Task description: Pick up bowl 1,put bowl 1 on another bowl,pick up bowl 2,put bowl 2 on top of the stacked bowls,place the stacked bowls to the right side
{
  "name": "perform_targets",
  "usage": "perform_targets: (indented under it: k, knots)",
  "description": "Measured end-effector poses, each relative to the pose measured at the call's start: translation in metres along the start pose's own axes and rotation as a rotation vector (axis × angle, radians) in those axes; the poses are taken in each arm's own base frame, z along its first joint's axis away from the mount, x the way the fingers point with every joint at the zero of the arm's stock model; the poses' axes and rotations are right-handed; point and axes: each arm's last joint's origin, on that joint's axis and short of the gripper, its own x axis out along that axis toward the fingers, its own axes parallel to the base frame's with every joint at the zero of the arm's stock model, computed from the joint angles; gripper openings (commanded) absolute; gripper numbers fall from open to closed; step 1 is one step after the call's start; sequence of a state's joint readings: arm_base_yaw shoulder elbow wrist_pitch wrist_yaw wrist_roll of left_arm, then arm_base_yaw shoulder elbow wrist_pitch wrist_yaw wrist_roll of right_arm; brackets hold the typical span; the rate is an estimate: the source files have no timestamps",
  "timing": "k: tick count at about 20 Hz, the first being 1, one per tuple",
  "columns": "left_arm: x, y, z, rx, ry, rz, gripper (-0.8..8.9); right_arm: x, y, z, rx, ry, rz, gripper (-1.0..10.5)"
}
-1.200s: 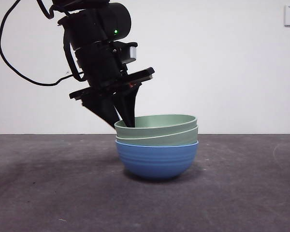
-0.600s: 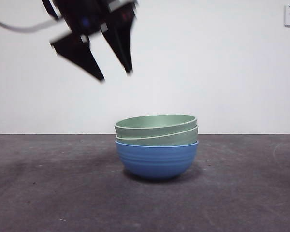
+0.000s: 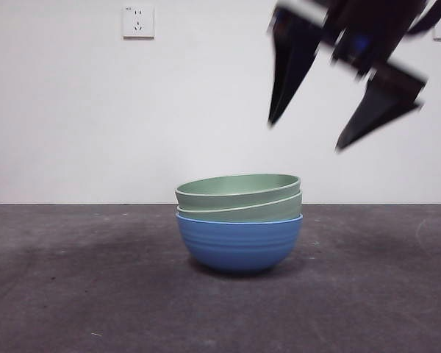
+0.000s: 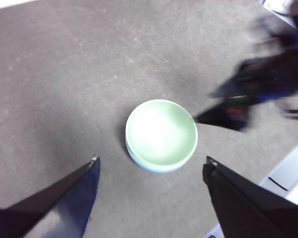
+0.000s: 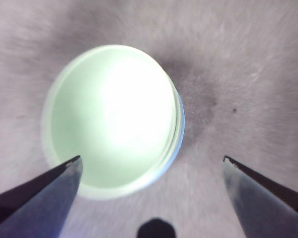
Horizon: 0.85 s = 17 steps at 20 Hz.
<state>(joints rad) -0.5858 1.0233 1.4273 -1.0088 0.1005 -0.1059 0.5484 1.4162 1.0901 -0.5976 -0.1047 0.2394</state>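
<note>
The stacked bowls stand mid-table: a blue ridged bowl [image 3: 239,246] with a pale green bowl [image 3: 242,212] nested in it and a second green bowl [image 3: 239,190] on top, slightly tilted. My right gripper [image 3: 305,137] hangs open and blurred above and to the right of the stack. In the right wrist view the right gripper [image 5: 151,158] is open over the top green bowl [image 5: 111,116], holding nothing. My left gripper [image 4: 151,159] is open high above the stack [image 4: 161,133], empty and out of the front view. The right gripper [image 4: 203,106] also shows there beside the stack.
Dark grey tabletop [image 3: 73,294] spreads to both sides of the stack. A white wall with a socket [image 3: 138,22] stands behind. A pale table edge [image 4: 288,173] shows in the left wrist view.
The left gripper let go of the top green bowl's rim, rose and left the front view. The right gripper has come in from the upper right. The stack has not moved.
</note>
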Motion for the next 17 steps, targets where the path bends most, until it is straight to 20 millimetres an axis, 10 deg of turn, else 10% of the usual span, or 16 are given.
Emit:
perform_targets:
  k: [7,17]
  knots:
    - [-0.022,-0.001,-0.012,-0.001,0.01,0.001,3.51,0.068,-0.016,0.001,0.097,0.098,-0.008,4.7]
    - [-0.022,-0.001,-0.014,-0.003,0.025,0.002,3.51,0.086,-0.024,-0.004,0.14,0.162,0.01,3.7]
